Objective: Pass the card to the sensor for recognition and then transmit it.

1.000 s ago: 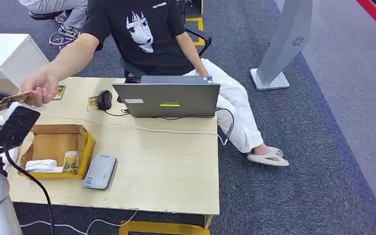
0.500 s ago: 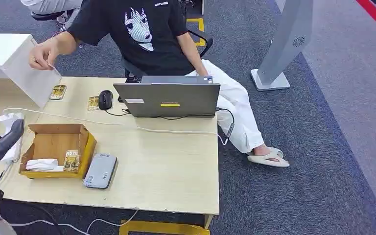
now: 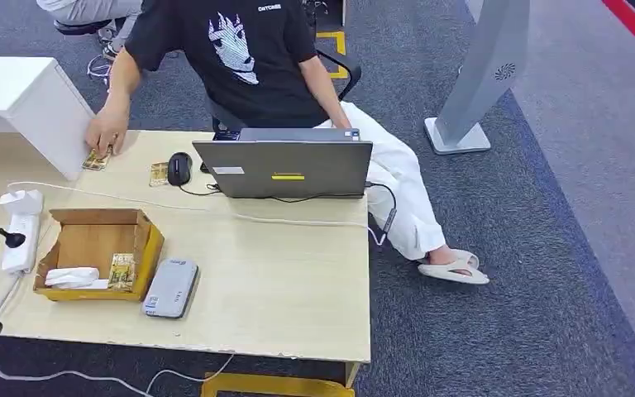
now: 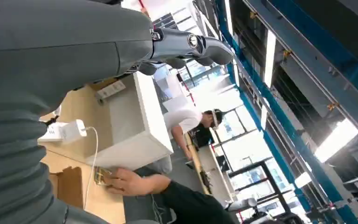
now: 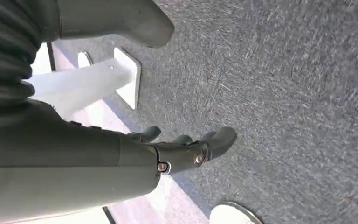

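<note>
Left hand [image 4: 186,46] fingers extended, holding nothing. Right hand [image 5: 186,149] fingers loosely apart, empty, above carpet. A person's hand [image 3: 106,132] presses a card [image 3: 96,159] beside the laptop [image 3: 285,168].

bare tabletop [image 3: 281,273] beside reader [image 3: 170,288], laptop [image 3: 285,168], perhaps cable [image 3: 298,222] across

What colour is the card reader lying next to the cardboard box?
The card reader is grey, clearest in the head view.

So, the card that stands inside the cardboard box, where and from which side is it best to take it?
Probably by its upper edge, coming from above. The card leans upright against the near wall of the open-topped box, beside a white bundle; the walls block a sideways approach, so only the top is free.
</note>
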Robot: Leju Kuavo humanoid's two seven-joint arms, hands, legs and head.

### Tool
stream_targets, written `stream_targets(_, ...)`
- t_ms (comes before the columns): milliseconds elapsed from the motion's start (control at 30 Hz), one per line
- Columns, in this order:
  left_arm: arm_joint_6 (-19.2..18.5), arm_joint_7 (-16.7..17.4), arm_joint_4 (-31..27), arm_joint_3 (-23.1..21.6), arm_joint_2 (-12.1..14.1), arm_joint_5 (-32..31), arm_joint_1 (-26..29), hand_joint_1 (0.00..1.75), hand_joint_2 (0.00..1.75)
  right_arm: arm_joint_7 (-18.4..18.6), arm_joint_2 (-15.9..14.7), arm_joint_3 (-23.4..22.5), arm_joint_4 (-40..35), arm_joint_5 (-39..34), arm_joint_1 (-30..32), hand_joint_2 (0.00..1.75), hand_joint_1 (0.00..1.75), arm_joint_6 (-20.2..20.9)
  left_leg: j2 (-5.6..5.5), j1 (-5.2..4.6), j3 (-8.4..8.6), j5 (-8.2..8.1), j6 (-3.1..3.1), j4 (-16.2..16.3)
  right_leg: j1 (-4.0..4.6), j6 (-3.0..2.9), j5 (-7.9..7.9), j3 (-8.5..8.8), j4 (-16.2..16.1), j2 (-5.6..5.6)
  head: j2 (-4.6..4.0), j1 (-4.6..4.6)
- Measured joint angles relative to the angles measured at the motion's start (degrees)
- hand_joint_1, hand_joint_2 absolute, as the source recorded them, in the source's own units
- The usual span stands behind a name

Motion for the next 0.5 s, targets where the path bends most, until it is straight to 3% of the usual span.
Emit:
stream_targets(100,8.6,-1.0,-0.6,0.3,-0.7,1.1,2.5,0.0,1.75,2.7,0.2,1.5,-0.9,-2.3,0.9,1.75,0.0,0.7,0.03,0.0,0.04,0.0,0.0,0.0,0.0,0.0,0.0,0.01,0.0,0.02,0.0,0.02)
stream_targets(133,9.8,-1.2,-0.6,0.3,-0.8,1.0,3.2,0.0,1.75,3.1,0.3,1.7,-1.0,-2.6,1.2,1.75,0.0,0.7,0.03,0.0,0.05,0.0,0.0,0.0,0.0,0.0,0.0,0.01,0.0,0.02,0.0,0.0)
stream_targets(267,27.5,-1.9,-0.4,-1.6,-1.6,-1.6,7.4,0.0,1.75,8.3,0.5,5.4,-2.5,-6.5,2.7,1.75,0.0,0.5,0.01,0.0,0.04,0.0,0.0,0.0,0.0,0.0,-0.01,0.01,0.0,0.01,0.0,0.02)
stream_targets(400,42.2,0.6,2.1,-6.6,-2.3,-6.5,12.9,0.0,1.75,8.3,0.6,10.5,-4.6,-9.0,4.9,1.75,0.0,-0.3,0.01,-0.01,0.04,-0.01,0.0,0.0,0.0,0.01,-0.01,0.01,0.0,0.01,0.0,0.0)
stream_targets(500,46.3,3.9,3.5,-8.8,-2.6,-6.8,14.8,0.0,1.75,6.3,0.6,12.2,-5.9,-8.8,6.1,1.75,0.0,-0.6,0.0,-0.01,0.04,-0.01,0.0,0.0,0.0,0.02,-0.01,0.04,0.0,0.0,0.0,-0.02)
